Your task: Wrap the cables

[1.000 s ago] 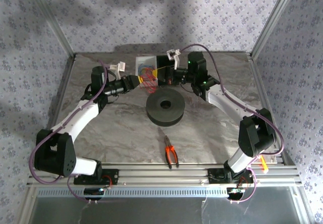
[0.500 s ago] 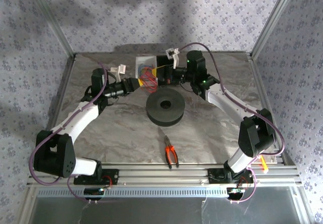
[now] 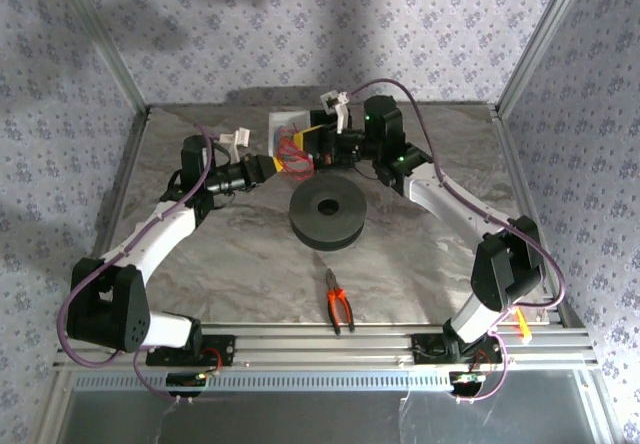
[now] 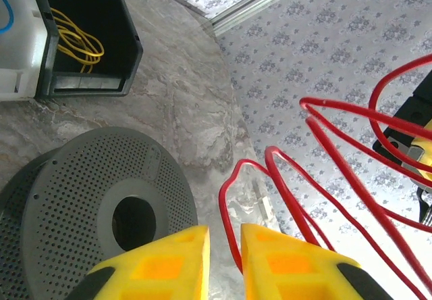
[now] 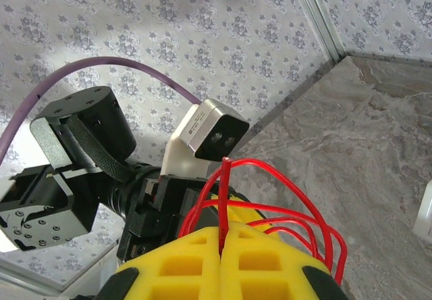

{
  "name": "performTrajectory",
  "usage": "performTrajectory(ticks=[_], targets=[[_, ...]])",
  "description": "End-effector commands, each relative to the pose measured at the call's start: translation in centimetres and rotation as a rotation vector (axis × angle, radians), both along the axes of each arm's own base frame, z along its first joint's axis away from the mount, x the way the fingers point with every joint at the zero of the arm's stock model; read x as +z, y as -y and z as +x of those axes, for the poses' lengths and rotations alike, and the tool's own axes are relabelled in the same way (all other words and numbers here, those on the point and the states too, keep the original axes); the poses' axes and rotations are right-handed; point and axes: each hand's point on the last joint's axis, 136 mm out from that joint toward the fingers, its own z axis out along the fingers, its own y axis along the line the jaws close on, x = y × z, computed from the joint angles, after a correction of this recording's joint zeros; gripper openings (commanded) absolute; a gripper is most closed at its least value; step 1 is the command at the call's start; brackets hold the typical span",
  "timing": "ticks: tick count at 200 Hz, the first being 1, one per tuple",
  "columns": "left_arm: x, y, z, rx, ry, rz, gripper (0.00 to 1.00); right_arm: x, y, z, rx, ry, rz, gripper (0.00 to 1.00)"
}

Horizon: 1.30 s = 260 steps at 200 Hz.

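Right hand pinches cables; loop lies within left hand's gap.

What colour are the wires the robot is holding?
The wires are red, clearest from the right wrist.

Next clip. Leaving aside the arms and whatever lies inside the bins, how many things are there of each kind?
Spool: 1
Pliers: 1
Storage bins: 2, the white bin and the black bin
Bunch of red cables: 1
Total: 5
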Motion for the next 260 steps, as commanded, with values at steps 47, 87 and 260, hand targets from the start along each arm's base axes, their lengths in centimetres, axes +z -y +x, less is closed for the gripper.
performTrajectory(ticks=[47,87,260], targets=[[1.4,1.0,-0.6,-0.064,0.027,-0.066,0.32,-0.2,-0.9,0.1,0.0,0.042,-0.043,0.0],[1.3,1.1,-0.8,-0.075,0.021,-0.073,0.32,-0.6,-0.9,0.4,-0.013,0.044,-0.061,0.0],[-1.7,0.4,-0.4,-0.032,-0.056,0.01,0.0,1.1,0.6,0.2,-0.058,0.093,-0.049,0.0]])
